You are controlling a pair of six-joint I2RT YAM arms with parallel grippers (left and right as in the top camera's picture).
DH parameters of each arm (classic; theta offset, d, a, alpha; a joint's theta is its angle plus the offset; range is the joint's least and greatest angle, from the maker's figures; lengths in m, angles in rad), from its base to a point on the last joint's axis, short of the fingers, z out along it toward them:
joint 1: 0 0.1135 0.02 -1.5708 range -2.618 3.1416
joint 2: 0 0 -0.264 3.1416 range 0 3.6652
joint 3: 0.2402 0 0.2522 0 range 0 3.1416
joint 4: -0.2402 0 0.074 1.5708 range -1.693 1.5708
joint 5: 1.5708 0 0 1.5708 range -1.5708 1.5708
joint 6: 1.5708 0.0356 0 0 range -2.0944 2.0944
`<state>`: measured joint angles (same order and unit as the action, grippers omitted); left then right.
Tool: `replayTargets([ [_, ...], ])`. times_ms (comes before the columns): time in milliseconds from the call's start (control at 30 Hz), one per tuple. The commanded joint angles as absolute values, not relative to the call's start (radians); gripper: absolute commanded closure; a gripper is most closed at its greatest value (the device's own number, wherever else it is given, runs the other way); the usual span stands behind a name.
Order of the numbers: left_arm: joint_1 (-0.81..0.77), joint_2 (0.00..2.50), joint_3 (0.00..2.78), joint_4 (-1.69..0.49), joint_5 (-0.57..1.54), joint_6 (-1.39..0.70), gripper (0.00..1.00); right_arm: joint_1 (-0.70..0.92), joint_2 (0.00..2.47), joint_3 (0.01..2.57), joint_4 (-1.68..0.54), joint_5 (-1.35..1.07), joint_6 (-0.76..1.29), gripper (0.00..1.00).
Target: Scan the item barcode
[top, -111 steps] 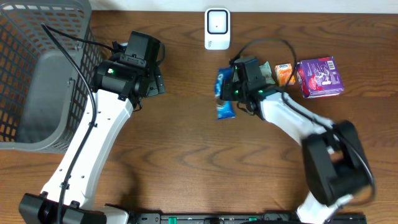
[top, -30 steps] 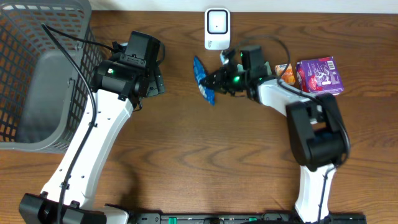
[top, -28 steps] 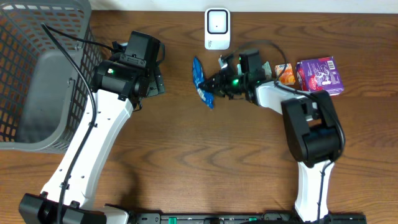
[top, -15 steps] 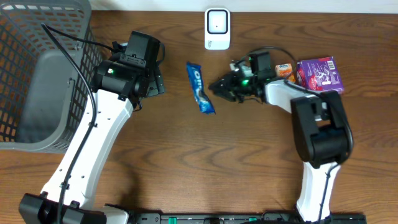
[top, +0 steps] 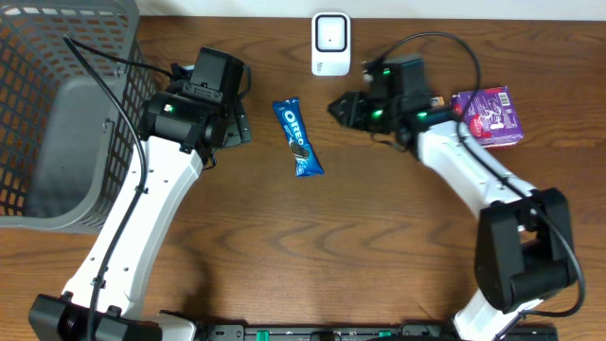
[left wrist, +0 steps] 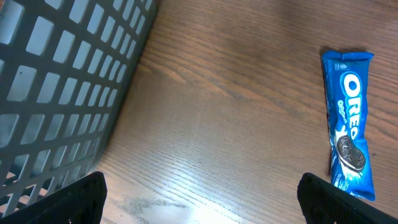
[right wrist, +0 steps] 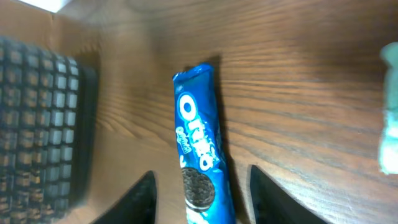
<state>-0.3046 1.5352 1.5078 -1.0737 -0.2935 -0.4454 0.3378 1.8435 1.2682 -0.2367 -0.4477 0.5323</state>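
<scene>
Oreo pack lies flat on table, logo up, touching neither arm, between the 2 grippers and below scanner. No barcode visible on the up face, prob on underside, so it likely needs a flip before scanning. R gripper just beside pack's right, jaws apart, holding nothing; wrist cam looks down the pack's length. L gripper jaws spread fully wide, empty, aimed toward pack w/ basket at its side. Pack sits in reach of both arms, but looks like one for R to pick again. Purple box waits far right.
</scene>
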Motion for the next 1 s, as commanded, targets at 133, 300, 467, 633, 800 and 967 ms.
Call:
replayTargets([
  [133, -0.302, 1.537, 1.509, -1.076, -0.3, -0.454, 0.02, 0.479, 1.919, 1.272, -0.211, -0.201, 0.466, 0.38],
  [300, -0.302, 1.537, 1.509, -1.076, -0.3, -0.454, 0.02, 0.496, 2.014, 1.272, -0.137, -0.258, 0.469, 0.38],
  [467, -0.302, 1.537, 1.509, -1.076, -0.3, -0.454, 0.02, 0.494, 2.079, 1.272, -0.081, -0.282, 0.444, 0.36],
  [633, -0.302, 1.537, 1.509, -1.076, -0.3, -0.454, 0.02, 0.479, 2.137, 1.272, -0.023, -0.305, 0.46, 0.32],
  [800, -0.302, 1.537, 1.509, -1.076, -0.3, -0.454, 0.02, 0.469, 2.212, 1.273, 0.08, -0.447, 0.48, 0.32],
  [967, -0.302, 1.537, 1.509, -1.076, -0.3, -0.454, 0.02, 0.468, 2.262, 1.273, 0.126, -0.469, 0.52, 0.86],
])
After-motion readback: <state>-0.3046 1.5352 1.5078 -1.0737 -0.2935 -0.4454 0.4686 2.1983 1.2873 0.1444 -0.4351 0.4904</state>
